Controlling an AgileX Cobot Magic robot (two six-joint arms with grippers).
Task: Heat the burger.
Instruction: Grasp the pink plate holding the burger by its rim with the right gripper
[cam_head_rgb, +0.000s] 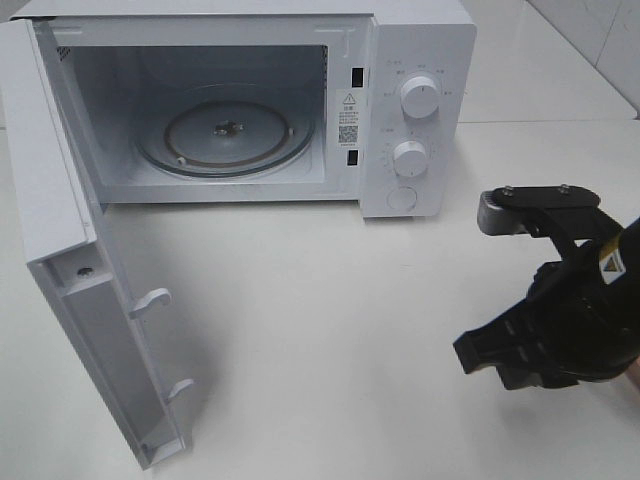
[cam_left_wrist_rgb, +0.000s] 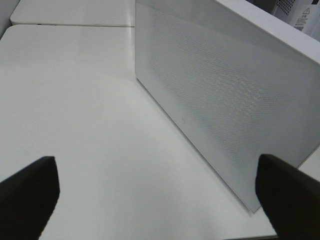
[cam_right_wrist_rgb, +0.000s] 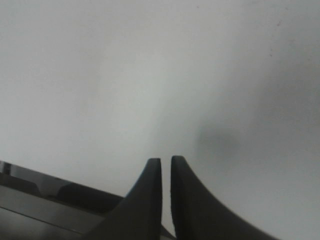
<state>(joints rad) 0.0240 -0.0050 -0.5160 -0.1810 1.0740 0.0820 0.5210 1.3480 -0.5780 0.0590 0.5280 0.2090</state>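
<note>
A smooth white desk (cam_head_rgb: 330, 330) is shown carrying a white microwave (cam_head_rgb: 420, 40), its dotted-mesh door (cam_left_wrist_rgb: 225, 100) swung open. A round glass turntable (cam_head_rgb: 225, 135) and 2 knobs (cam_head_rgb: 418, 97) are seen; the label's writing is unreadable. On the left gripper (cam_left_wrist_rgb: 157, 200) the jaws are spread wide; on the right gripper (cam_right_wrist_rgb: 166, 162) they are almost closed and empty. The burger's place cannot be told.

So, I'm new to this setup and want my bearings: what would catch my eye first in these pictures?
A white box-shaped microwave stands at the back of the white table, its door swung wide open to the left and the round glass turntable inside bare. The black right gripper sits over the table's near right side, fingertips almost together, holding nothing. No burger shows in any view.
</note>
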